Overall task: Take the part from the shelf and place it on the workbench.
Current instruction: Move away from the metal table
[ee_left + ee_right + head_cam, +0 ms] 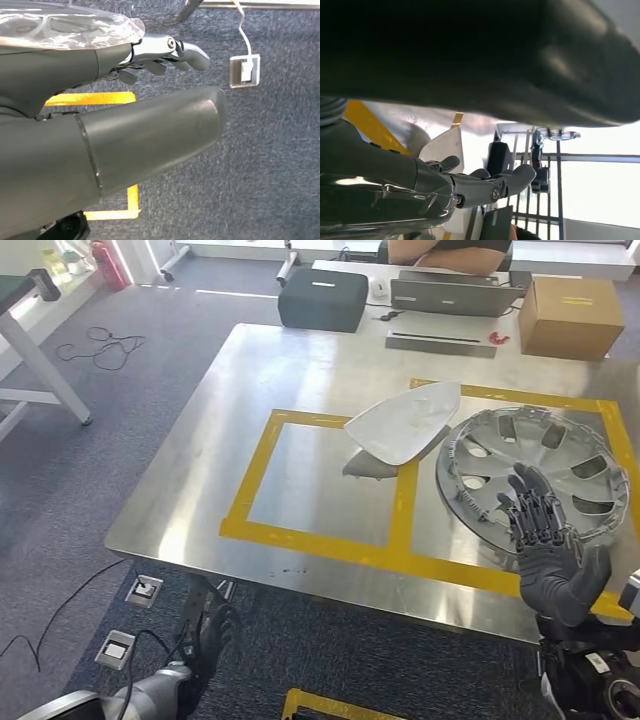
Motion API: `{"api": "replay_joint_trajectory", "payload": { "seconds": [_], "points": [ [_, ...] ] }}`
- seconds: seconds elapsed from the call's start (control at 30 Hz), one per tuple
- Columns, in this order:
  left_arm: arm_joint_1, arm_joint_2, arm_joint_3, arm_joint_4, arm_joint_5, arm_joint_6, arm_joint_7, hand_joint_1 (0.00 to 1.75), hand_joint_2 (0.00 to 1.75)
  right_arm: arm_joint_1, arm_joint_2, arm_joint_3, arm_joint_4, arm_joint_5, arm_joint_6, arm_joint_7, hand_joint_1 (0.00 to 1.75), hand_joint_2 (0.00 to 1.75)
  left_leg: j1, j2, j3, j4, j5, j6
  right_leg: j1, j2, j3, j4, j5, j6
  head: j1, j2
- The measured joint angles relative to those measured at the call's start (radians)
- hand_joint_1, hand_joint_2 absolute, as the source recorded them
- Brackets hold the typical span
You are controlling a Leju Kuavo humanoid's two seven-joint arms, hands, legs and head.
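Resting flat on the workbench point(226, 440), the wheel cover point(540, 475) sits inside the right-hand box of yellow tape point(249, 480), at about 3 o'clock from the white shell-shaped panel point(404, 420). Which of the two is your part I can't tell; the right hand point(547, 540) is at the wheel cover, so I'm assuming that one.

Right hand: over the cover's near rim at roughly 6 o'clock, fingers apart and extended, nothing clamped. Whether it touches the rim, I can't tell.

Left hand point(207, 640): hanging low beside the bench at 7 o'clock, holding nothing. Fingers straight in the left wrist view.

Handling guess: thin moulded plastic, light, fairly stiff but flexes at the rim, and the glossy face looks slippery. The clips around the back edge likely snap easily. Grip it at the rim or through a spoke opening, not on the smooth face.
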Motion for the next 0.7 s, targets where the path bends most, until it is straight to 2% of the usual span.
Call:
{"api": "replay_joint_trajectory", "payload": {
  "seconds": [0.03, 0.07, 0.13, 0.17, 0.2, 0.27, 0.3, 0.33, 0.37, 0.43, 0.47, 0.5, 0.53, 0.57, 0.6, 0.63, 0.67, 0.7],
  "points": [
    [0.0, 0.0, 0.0, 0.0, -0.001, 0.0, 0.0, 0.0, 0.0, 0.001, 0.0, 0.0, 0.0, -0.001, 0.005, -0.001, 0.0, 0.0, 0.0, 0.0, 0.009, -0.013, 0.018, 0.002, 0.002, 0.0, -0.005, 0.001, 0.004, -0.001, -0.001, 0.0],
    [0.0, 0.0, 0.0, 0.0, -0.002, 0.0, 0.0, 0.0, 0.0, 0.002, 0.0, -0.001, 0.0, -0.002, 0.009, -0.001, 0.0, 0.0, -0.001, 0.0, 0.037, -0.065, 0.05, 0.006, 0.004, 0.0, -0.009, 0.002, 0.007, 0.0, -0.003, 0.0],
    [-0.004, -0.001, 0.0, 0.0, -0.004, 0.0, 0.0, 0.0, 0.0, 0.003, 0.0, -0.003, 0.0, -0.003, 0.015, -0.003, 0.0, 0.0, -0.005, 0.0, 0.119, -0.216, 0.112, 0.017, 0.006, 0.001, -0.015, 0.003, 0.015, 0.004, -0.004, 0.0],
    [-0.006, -0.001, 0.0, 0.0, -0.005, 0.0, 0.0, 0.0, 0.0, 0.003, 0.001, -0.005, 0.0, -0.003, 0.017, -0.003, 0.0, 0.0, -0.008, 0.0, 0.145, -0.268, 0.13, 0.021, 0.006, 0.001, -0.018, 0.002, 0.019, 0.008, -0.004, 0.0],
    [-0.009, -0.001, 0.0, 0.0, -0.006, 0.0, 0.0, 0.0, 0.0, 0.003, 0.001, -0.007, 0.0, -0.003, 0.019, -0.003, 0.0, 0.0, -0.012, -0.001, 0.157, -0.298, 0.138, 0.024, 0.006, 0.0, -0.02, 0.001, 0.024, 0.014, -0.004, 0.0],
    [-0.01, -0.001, 0.0, 0.0, -0.008, -0.001, 0.001, 0.0, 0.0, 0.003, 0.001, -0.01, 0.0, -0.003, 0.021, -0.003, 0.0, 0.0, -0.016, -0.001, 0.151, -0.308, 0.149, 0.031, 0.004, 0.0, -0.024, -0.003, 0.037, 0.026, -0.002, 0.0],
    [-0.011, -0.001, 0.0, 0.0, -0.009, -0.001, 0.001, 0.0, 0.0, 0.004, 0.001, -0.012, 0.0, -0.003, 0.022, -0.003, 0.0, 0.0, -0.014, 0.0, 0.147, -0.314, 0.156, 0.036, 0.003, 0.001, -0.029, 0.0, 0.033, 0.032, -0.002, 0.0],
    [-0.012, -0.002, 0.0, 0.0, -0.009, -0.001, 0.002, 0.0, 0.0, 0.005, 0.001, -0.013, 0.0, -0.003, 0.022, -0.003, 0.0, 0.0, -0.012, 0.001, 0.14, -0.317, 0.165, 0.043, 0.003, 0.001, -0.038, 0.015, 0.015, 0.036, 0.0, 0.0],
    [-0.013, -0.002, 0.0, 0.0, -0.009, -0.001, 0.002, 0.0, 0.0, 0.006, 0.001, -0.015, 0.0, -0.003, 0.022, -0.003, 0.0, 0.0, -0.009, 0.003, 0.133, -0.32, 0.174, 0.049, 0.002, 0.001, -0.053, 0.051, -0.022, 0.039, 0.003, 0.0],
    [-0.014, -0.003, 0.0, 0.0, -0.009, -0.002, 0.002, 0.0, 0.0, 0.007, 0.001, -0.017, 0.0, -0.003, 0.022, -0.003, 0.0, 0.0, -0.008, 0.005, 0.114, -0.32, 0.19, 0.056, 0.0, 0.0, -0.092, 0.18, -0.121, 0.043, 0.01, 0.0],
    [-0.013, -0.003, 0.0, 0.0, -0.009, -0.002, 0.003, 0.0, 0.0, 0.008, 0.001, -0.017, 0.0, -0.003, 0.022, -0.003, 0.0, 0.0, -0.009, 0.005, 0.104, -0.32, 0.197, 0.057, 0.0, 0.0, -0.106, 0.248, -0.156, 0.046, 0.013, 0.0],
    [-0.013, -0.003, 0.0, 0.0, -0.01, -0.002, 0.003, 0.0, 0.0, 0.009, 0.001, -0.018, 0.0, -0.003, 0.022, -0.003, 0.0, 0.0, -0.009, 0.005, 0.094, -0.319, 0.205, 0.056, 0.0, 0.0, -0.108, 0.292, -0.17, 0.048, 0.014, 0.0],
    [-0.012, -0.003, 0.0, 0.0, -0.01, -0.002, 0.003, 0.0, 0.0, 0.01, 0.001, -0.018, 0.0, -0.003, 0.022, -0.003, 0.0, 0.0, -0.009, 0.005, 0.084, -0.318, 0.212, 0.054, 0.0, 0.0, -0.093, 0.301, -0.163, 0.049, 0.015, 0.0],
    [-0.012, -0.003, 0.0, 0.0, -0.01, -0.002, 0.004, 0.0, 0.0, 0.011, 0.001, -0.019, 0.0, -0.003, 0.022, -0.003, 0.0, 0.0, -0.009, 0.005, 0.075, -0.316, 0.218, 0.052, -0.001, -0.001, -0.059, 0.267, -0.139, 0.048, 0.015, 0.0],
    [-0.012, -0.004, 0.0, 0.0, -0.01, -0.002, 0.004, 0.0, 0.0, 0.012, 0.001, -0.019, 0.0, -0.003, 0.022, -0.003, 0.0, 0.0, -0.009, 0.004, 0.067, -0.313, 0.223, 0.049, -0.001, -0.001, -0.009, 0.201, -0.11, 0.047, 0.015, 0.0],
    [-0.012, -0.004, 0.0, 0.0, -0.011, -0.002, 0.004, 0.0, 0.0, 0.012, 0.002, -0.02, 0.0, -0.003, 0.022, -0.003, 0.0, 0.0, -0.01, 0.004, 0.059, -0.31, 0.228, 0.045, 0.0, 0.0, 0.044, 0.122, -0.093, 0.045, 0.016, 0.0],
    [-0.012, -0.004, 0.0, 0.0, -0.011, -0.003, 0.005, 0.0, 0.0, 0.012, 0.002, -0.022, 0.0, -0.003, 0.022, -0.003, 0.0, 0.0, -0.012, 0.004, 0.053, -0.306, 0.233, 0.04, 0.001, 0.001, 0.09, 0.051, -0.085, 0.042, 0.016, 0.0],
    [-0.013, -0.003, 0.0, 0.0, -0.011, -0.004, 0.005, 0.0, 0.0, 0.013, 0.002, -0.023, 0.0, -0.003, 0.022, -0.003, 0.0, 0.0, -0.013, 0.004, 0.048, -0.304, 0.24, 0.035, 0.002, 0.002, 0.119, 0.003, -0.085, 0.04, 0.015, 0.0]
  ]
}}
